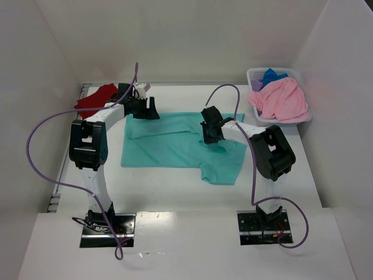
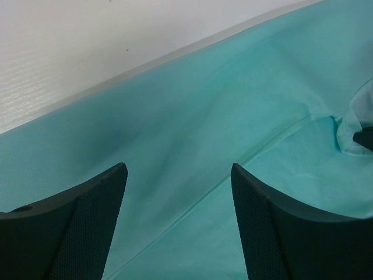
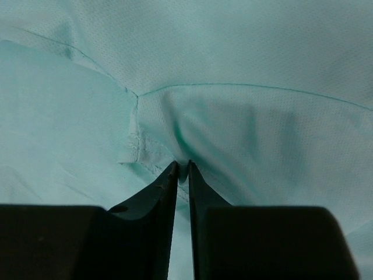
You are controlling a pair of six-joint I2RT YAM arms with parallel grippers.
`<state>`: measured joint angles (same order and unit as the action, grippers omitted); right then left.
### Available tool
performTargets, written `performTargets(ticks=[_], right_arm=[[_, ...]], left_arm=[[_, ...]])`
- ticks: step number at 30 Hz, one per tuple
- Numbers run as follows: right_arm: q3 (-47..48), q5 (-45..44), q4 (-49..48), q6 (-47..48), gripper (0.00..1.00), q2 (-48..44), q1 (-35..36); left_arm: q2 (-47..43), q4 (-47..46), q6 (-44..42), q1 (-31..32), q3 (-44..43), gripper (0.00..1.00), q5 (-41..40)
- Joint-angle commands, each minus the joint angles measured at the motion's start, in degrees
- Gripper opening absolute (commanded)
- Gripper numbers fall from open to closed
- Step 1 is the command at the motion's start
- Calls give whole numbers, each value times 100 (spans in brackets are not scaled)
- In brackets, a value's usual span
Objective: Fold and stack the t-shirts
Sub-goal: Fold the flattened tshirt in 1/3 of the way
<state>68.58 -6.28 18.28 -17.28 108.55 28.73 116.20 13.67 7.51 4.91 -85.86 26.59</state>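
Pinching a pucker of the teal t-shirt [image 1: 166,149] at centre frame, the right gripper [image 3: 182,167] is closed on fabric; the left gripper [image 2: 178,175] hangs open over its upper-left edge.

teal tee [image 1: 166,146], dk red tee [image 1: 96,97], pink tee [image 1: 282,100]

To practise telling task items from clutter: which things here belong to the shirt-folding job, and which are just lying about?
Job: teal fabric t-shirt, spread out; dark red fabric t-shirt, crumpled; pink fabric shirt, blue fabric shirt, purple fabric shirt, heaped together.
Lying about: white perforated plastic basket holding those three; white table.
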Motion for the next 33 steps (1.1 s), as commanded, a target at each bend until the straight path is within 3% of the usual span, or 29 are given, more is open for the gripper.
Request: performTargets(ticks=[1,9,12,15,18,20,21,24,29,33], right_arm=[[209,-154,140,75,16,26,45],[-2,13,378,75,16,-133,45],[-2,75,378,128,21,-133,45],[51,75,430,76,34,-133,45],[182,75,430,6,56,-500,45],[235,188,430,-56,65,-702,45],[296,189,430,-204,82,-956,45],[297,250,430,-390,99,-1414,-17],[-98,145,597,-794,100,-2652,-297],[-1001,329,659,-1163,100,-3268,-561]], left_arm=[[201,4,-179,-7,35,80,-57],[315,127,-179,-7,-80,80,-295],[315,179,-179,-7,-80,80,-347],[315,241,-179,-7,-80,80,-347],[35,241,-179,-7,-80,83,-400],[-123,303,-179,-7,-80,84,-400],[-289,355,-179,-7,-10,86,-452],[-756,417,-109,-7,183,90,-619],[-1784,417,321,-7,930,99,-804],[-2531,417,681,-7,1545,99,-936]])
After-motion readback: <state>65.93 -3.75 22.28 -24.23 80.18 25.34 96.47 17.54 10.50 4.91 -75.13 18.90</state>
